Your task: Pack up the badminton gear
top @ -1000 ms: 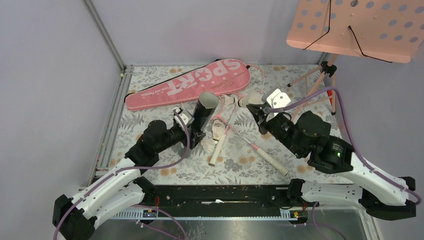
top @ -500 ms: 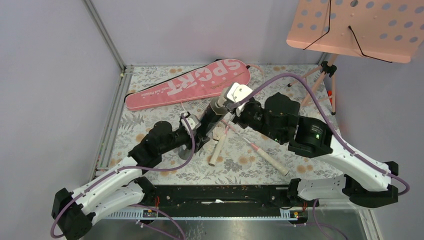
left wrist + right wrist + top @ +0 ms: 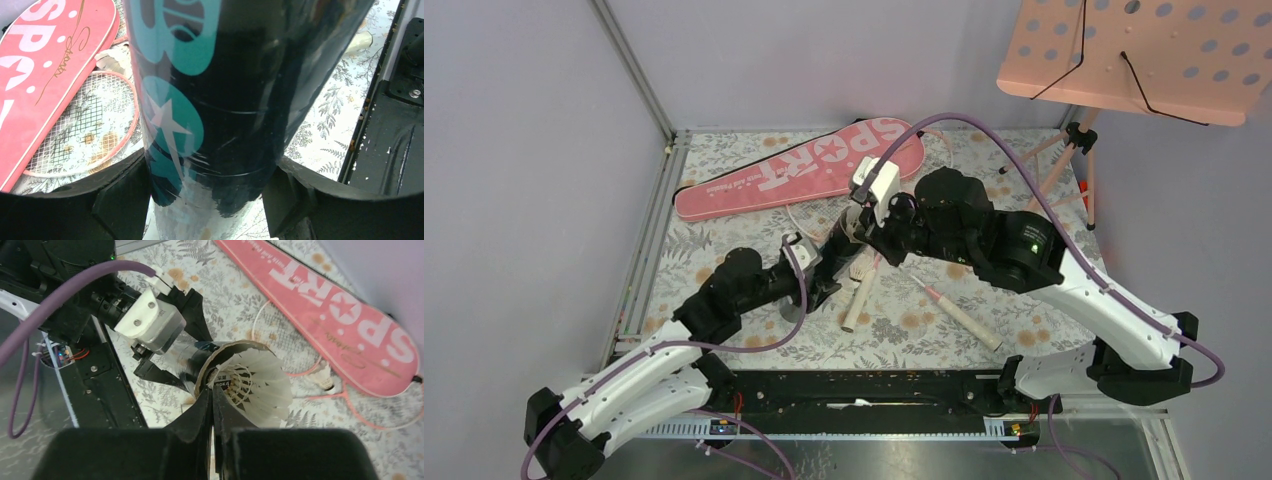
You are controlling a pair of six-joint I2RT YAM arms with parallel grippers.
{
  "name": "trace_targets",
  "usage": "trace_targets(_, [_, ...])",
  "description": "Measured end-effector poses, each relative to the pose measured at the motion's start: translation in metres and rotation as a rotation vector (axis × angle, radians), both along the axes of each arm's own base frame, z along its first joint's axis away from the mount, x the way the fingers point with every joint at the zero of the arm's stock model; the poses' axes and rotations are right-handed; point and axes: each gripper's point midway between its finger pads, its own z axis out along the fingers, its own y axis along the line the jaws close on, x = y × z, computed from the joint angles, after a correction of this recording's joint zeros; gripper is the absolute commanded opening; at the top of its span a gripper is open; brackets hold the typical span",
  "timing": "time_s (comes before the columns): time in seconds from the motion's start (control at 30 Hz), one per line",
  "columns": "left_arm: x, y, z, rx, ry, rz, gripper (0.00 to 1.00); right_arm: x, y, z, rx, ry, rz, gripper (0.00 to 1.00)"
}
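Gripping black tube, left claw, shuttlecock in its mouth, right claw pinching

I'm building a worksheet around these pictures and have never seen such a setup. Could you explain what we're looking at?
Two robot arms are bolted at the near edge of a flowered table. One picture looks down from above; the other two come from a camera on each wrist. The left arm's fingers clamp a black tube. The right arm's fingers pinch a white shuttlecock at the tube's open mouth. On the table lie a pink bag marked SPORT, two rackets and more shuttlecocks. A pink music stand stands at the far right.
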Motion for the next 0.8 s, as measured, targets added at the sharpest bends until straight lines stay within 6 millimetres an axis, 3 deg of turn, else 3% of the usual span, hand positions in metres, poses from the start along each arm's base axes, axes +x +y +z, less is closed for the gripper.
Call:
trace_targets(0.3, [-0.010, 0.002, -0.003, -0.002, -0.022, -0.041, 0.44, 0.003, 0.011, -0.027, -0.006, 0.203, -0.040, 0.03])
trace_targets(0.6, [-0.020, 0.005, -0.002, -0.019, -0.057, -0.075, 0.44, -0.004, 0.031, -0.041, 0.013, 0.324, 0.011, 0.09])
trace_targets(0.8, [-0.023, 0.012, -0.001, -0.040, -0.092, -0.057, 0.42, -0.007, 0.037, -0.046, 0.013, 0.359, 0.032, 0.39])
